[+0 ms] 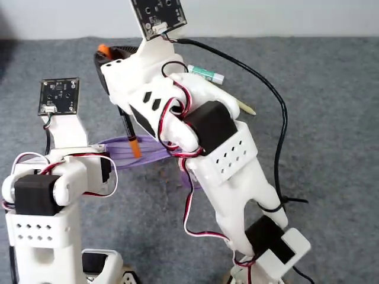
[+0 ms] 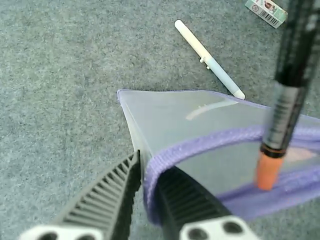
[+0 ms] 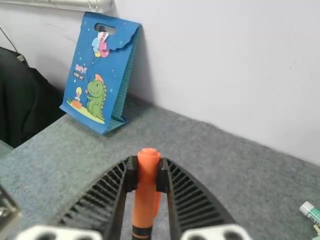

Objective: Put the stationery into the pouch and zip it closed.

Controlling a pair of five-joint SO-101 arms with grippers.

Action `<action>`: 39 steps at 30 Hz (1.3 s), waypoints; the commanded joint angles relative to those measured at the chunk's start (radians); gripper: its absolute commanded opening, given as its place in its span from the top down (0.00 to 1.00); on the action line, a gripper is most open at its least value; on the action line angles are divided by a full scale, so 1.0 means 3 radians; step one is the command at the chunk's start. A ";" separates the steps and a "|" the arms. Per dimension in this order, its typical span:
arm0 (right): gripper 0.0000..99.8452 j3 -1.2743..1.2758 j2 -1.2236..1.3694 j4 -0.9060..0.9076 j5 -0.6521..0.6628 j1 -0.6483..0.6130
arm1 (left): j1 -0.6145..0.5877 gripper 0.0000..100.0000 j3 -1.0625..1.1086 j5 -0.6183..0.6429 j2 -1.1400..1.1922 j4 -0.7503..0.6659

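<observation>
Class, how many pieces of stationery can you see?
3. A marker in the right tool, tip at the pouch; a pen on the table beyond it; a green stick near the pen. The arm may hide more.

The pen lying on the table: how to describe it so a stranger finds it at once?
Start at the purple pouch on the grey table. Beside it, not touching, lies the pen, flat on the table. Unlike the black, orange-tipped marker held over the pouch, it is white and pale blue.
</observation>
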 commanded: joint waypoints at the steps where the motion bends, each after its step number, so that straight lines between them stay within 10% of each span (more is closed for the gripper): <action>1: 0.99 -0.0015 -0.0028 -0.0054 -0.0020 0.0059 | 0.0015 0.99 -0.0115 0.0041 0.0026 0.0000; 39: 0.99 -0.0015 -0.1077 0.0949 0.0133 -0.0064 | 0.0005 0.99 -0.0115 0.0041 0.0026 -0.0005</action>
